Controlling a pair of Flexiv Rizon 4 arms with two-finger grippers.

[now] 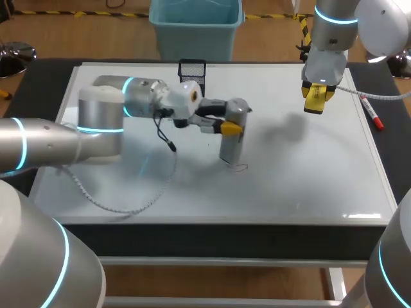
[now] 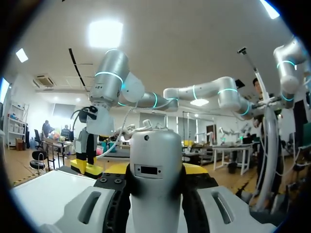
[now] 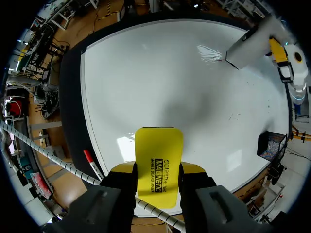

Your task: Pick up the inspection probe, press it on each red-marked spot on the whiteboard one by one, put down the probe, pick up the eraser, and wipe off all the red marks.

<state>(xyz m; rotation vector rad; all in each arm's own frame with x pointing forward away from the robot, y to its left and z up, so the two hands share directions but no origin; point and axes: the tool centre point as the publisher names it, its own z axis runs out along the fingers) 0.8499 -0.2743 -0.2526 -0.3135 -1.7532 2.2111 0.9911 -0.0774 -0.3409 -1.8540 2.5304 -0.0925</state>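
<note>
Whiteboard (image 1: 295,186) fills the head view; my left gripper (image 1: 228,126) pinches the upright probe (image 1: 231,146); the head and right wrist views plainly show my right gripper (image 3: 156,178) clamping the yellow eraser (image 3: 158,150).

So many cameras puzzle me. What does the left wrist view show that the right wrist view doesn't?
Only the left wrist view: my right arm from the side, bent above the board. Only the right wrist view: the red pen and the black mesh basket by the board's edges. Both: the whiteboard, the grey probe in my left gripper, and the yellow eraser in my right gripper.
</note>
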